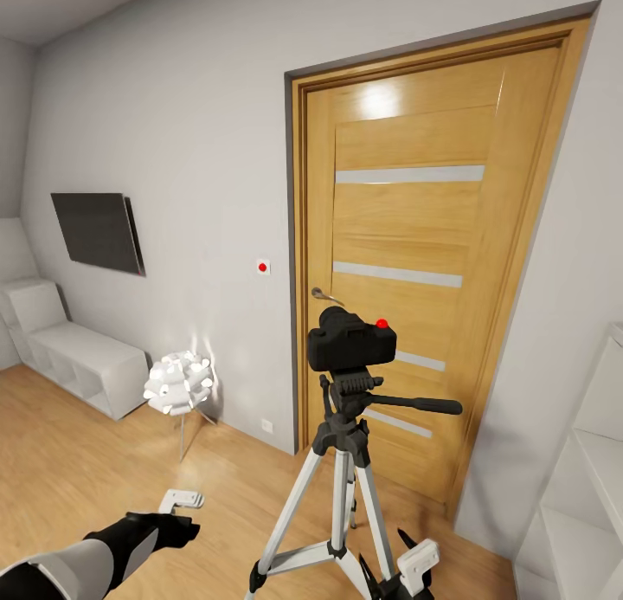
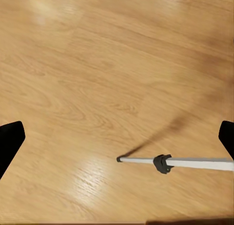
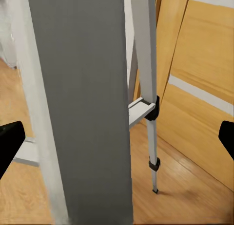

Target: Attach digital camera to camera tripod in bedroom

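Atop camera tripod [image 1: 346,461]: digital camera [image 1: 350,340] | both end effectors below, spread, empty

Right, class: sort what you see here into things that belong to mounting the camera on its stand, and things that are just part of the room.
Belongs to the job:
digital camera, sitting on top of the tripod's head
camera tripod, standing before the door

Just part of the room:
oak door
white flower-shaped lamp
wall screen
white bench
white shelving
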You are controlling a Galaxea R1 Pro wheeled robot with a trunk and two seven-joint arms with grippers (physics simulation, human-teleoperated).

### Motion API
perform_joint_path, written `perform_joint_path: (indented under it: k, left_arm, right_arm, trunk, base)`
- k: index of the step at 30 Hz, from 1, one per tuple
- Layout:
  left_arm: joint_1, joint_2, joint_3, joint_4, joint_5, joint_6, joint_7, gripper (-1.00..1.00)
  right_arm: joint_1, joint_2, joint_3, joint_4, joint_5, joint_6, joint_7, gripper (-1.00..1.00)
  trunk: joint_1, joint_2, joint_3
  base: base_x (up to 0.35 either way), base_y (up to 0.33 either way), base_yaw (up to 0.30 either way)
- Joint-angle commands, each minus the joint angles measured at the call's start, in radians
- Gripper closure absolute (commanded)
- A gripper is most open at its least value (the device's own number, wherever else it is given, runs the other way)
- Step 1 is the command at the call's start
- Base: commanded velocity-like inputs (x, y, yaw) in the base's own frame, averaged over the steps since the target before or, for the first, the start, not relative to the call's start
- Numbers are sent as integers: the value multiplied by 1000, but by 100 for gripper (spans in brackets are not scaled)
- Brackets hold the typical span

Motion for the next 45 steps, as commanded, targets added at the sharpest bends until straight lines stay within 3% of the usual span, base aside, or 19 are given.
perform_joint_path:
  k: [1,10,26,30,36,45]
  left_arm:
    - [1,1,-8,-2,11,6,-2,-100]
    - [10,1,-8,-2,11,6,-2,-100]
    - [11,1,-8,-2,11,6,-2,-100]
    - [12,1,-8,-2,11,6,-2,-100]
    - [12,1,-8,-2,11,6,-2,-100]
    - [23,1,-8,-2,11,6,-2,-100]
  right_arm:
    - [0,0,-2,5,3,-5,2,-100]
    - [0,-1,-3,68,3,-68,2,-100]
    - [1,-10,-3,109,3,-107,3,-100]
    - [1,-12,-3,159,3,-168,3,-100]
    - [1,-13,-3,200,3,-191,4,-100]
    - [1,-35,-3,288,3,-251,3,-100]
  trunk:
    - [0,-1,0]
    - [0,-1,0]
    - [0,-1,0]
    - [0,-1,0]
    - [0,-1,0]
    - [0,-1,0]
  base:
    - [0,0,0]
    - [0,0,0]
    - [0,0,0]
    - [0,0,0]
    - [0,0,0]
    - [0,0,0]
